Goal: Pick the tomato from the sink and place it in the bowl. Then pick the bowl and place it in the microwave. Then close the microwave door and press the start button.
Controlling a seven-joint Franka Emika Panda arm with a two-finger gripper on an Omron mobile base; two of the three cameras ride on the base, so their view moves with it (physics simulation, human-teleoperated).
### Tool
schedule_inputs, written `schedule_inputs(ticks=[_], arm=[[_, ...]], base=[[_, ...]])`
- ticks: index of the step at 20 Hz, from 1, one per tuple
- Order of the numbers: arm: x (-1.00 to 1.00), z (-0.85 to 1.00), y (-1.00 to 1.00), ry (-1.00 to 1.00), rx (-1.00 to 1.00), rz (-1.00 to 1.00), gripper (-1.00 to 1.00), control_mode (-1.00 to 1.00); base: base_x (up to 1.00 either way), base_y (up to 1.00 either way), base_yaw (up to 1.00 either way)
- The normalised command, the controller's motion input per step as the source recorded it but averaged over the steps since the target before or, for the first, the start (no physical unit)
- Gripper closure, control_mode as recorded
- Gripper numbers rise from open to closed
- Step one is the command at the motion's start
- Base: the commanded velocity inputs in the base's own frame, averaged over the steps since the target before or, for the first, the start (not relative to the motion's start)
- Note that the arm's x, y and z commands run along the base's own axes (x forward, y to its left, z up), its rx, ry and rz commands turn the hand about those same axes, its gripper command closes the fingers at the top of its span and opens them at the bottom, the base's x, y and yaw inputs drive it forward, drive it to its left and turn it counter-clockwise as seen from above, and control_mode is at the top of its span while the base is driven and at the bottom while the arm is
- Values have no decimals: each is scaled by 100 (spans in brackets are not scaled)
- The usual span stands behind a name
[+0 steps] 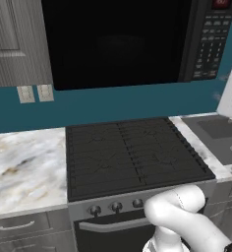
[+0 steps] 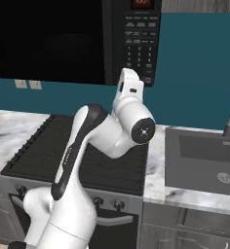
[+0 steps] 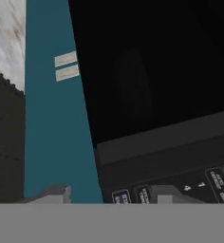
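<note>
Hung end effector (image 3: 109,197) just before keypad (image 3: 199,182), tips apart, nothing gripped. Beyond, found microwave (image 1: 187,44) door (image 3: 156,71) shut. Likely risked pressing a wrong key, or two together, with spread tips; could not pick out start button.

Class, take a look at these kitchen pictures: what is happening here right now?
A white robot arm has its hand raised to the microwave, close to the keypad panel. The microwave door looks closed, its window dark. The hand view faces the keypad at close range, so the arm seems about to press a button. The stove and the sink sit below, untouched.
</note>
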Motion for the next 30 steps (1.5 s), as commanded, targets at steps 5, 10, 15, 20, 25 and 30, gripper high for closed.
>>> schedule_inputs(ticks=[5, 10, 15, 20, 25, 30], arm=[[43, 0, 0, -2, 0, 0, 100, -100], [42, 0, 0, -3, 0, 0, 100, -100], [37, 0, 0, -6, 0, 0, 100, -100], [39, 0, 0, -5, 0, 0, 100, -100], [25, -2, -4, -5, 0, 0, 100, -100], [21, -8, -14, -2, 0, 0, 100, -100]], base=[[0, 0, 0], [0, 0, 0], [0, 0, 0], [0, 0, 0], [0, 0, 0], [0, 0, 0]])
